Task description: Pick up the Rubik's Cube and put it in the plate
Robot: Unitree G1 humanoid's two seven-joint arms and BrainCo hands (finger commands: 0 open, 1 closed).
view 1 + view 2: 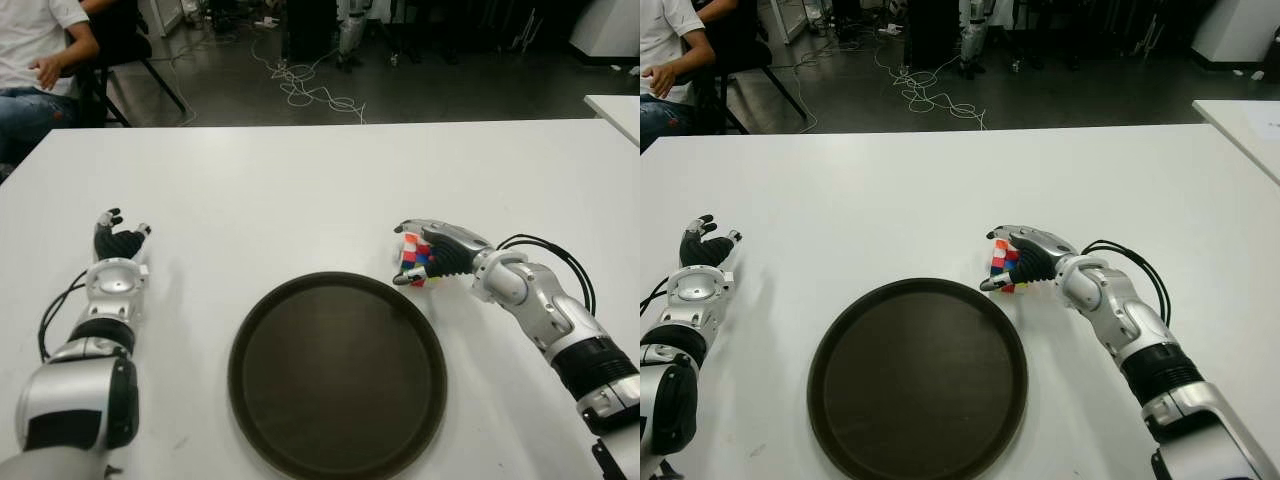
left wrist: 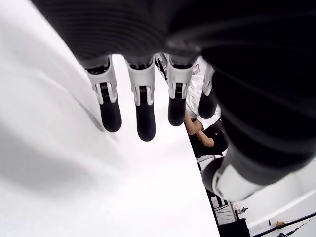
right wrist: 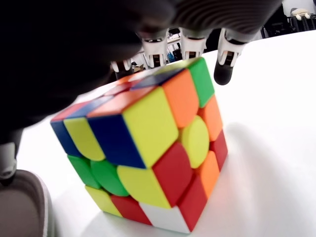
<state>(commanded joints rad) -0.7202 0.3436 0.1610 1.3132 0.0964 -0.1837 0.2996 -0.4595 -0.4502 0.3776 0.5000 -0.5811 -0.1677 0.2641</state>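
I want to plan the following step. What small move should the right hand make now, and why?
Probably close the fingers fully and lift a little. The right hand lies over the Rubik's Cube, which seems to sit on the white table just beyond the rim of the empty plate; a firm grip is not visible. The left hand shows idle, left of the plate.

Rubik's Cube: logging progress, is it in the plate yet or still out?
Out. The Rubik's Cube sits on the white table beside the plate, under the right hand.
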